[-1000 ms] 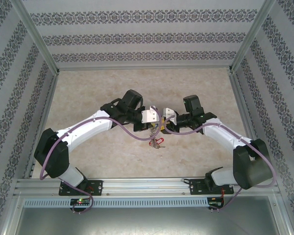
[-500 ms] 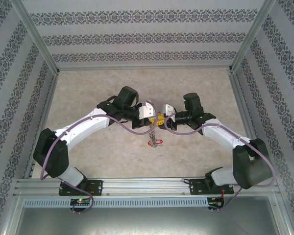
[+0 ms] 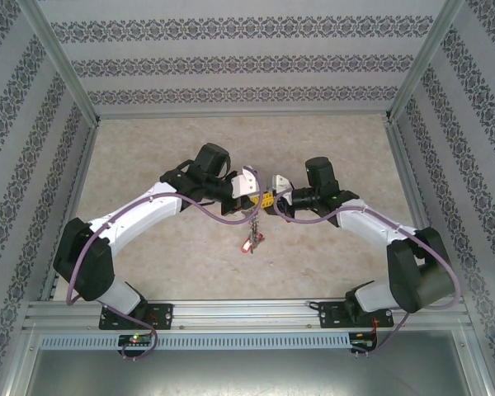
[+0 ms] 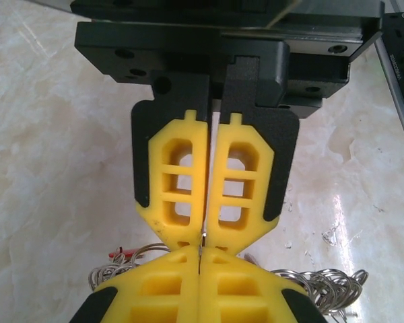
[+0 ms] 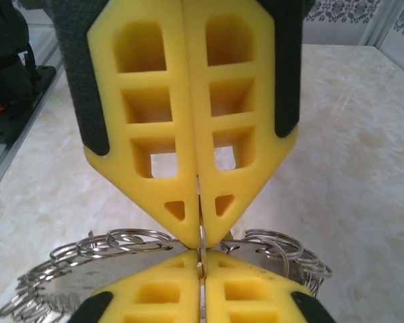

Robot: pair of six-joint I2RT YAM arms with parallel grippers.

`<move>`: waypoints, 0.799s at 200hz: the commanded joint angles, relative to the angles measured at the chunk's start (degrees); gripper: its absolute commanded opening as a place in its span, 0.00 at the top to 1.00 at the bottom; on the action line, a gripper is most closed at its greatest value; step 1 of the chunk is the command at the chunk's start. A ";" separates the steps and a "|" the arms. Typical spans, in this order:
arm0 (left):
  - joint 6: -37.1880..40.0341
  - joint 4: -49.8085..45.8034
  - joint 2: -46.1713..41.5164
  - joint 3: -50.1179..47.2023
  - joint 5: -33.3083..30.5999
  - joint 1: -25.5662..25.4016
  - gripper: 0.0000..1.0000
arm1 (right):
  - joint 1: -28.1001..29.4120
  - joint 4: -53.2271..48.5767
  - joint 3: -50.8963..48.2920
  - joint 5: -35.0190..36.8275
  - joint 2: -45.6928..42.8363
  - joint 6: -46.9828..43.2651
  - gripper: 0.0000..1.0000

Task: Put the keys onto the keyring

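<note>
Grey metal keyring (image 5: 114,262), large, flat-banded and fringed with small silver wire rings (image 5: 131,237), is up off the beige marbled desk (image 3: 148,157), held mid-air near the desk's centre. Both arms meet there, tip to tip. The left claw (image 3: 261,200) has its yellow ribbed fingers (image 5: 155,134) pressed together, with a thin metal edge of the keyring pinched in the seam. The right claw (image 3: 272,200) faces it with its fingers together too and its tips touching the left's tips. Can't tell if it grips the band itself or only butts against it. In the top view the rest of the keyring hangs below the two claws, with red plastic tags (image 3: 247,245) dangling at its low end. In the left wrist view, wire rings stick out on both sides of the left claw's fingers.
</note>
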 commanded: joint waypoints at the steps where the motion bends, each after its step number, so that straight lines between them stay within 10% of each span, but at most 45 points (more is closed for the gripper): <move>1: -2.43 6.04 -1.74 -0.63 2.72 0.68 1.00 | 0.70 6.43 -1.25 -2.27 1.07 4.46 0.97; 32: -4.65 6.93 -1.39 -0.46 3.57 1.44 1.00 | 0.47 12.69 -2.91 -3.52 1.05 9.03 1.00; 77: -7.46 6.49 -1.52 -1.13 10.21 3.96 0.67 | -0.16 17.39 -5.13 -3.88 0.66 11.57 1.00; 160: -9.25 2.11 -0.83 -1.83 15.79 5.95 0.60 | -0.81 22.53 -8.70 -1.21 -1.19 12.24 1.00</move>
